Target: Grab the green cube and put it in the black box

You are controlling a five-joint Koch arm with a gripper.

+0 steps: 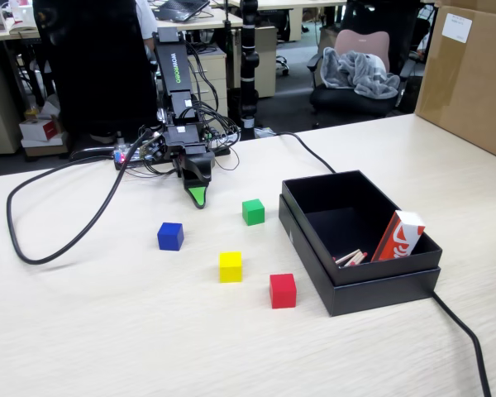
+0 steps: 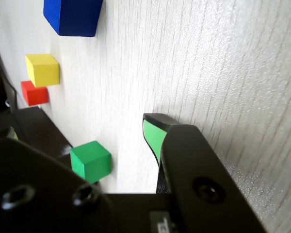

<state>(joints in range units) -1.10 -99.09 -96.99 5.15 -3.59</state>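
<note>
Arm poised over a pale table (image 1: 107, 331), four cubes and an open box before it.

The black box (image 1: 372, 285) sits at right in the fixed view, holding a red-and-white carton (image 1: 399, 235). The gripper (image 1: 197, 197) points down at the table near the arm's base, holding nothing; whether its fingers are spread cannot be told. The green cube (image 1: 253, 212) rests on the table between gripper and box, apart from both; blue cube (image 1: 170, 236), yellow cube (image 1: 230, 266) and red cube (image 1: 283, 290) lie nearer the camera.

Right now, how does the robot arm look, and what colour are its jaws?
The arm is black and boxy, with white lettering on its upper segment and dark cables bundled at its base. The gripper has black jaws; a bright green wedge-shaped tip shows in both views.
</note>
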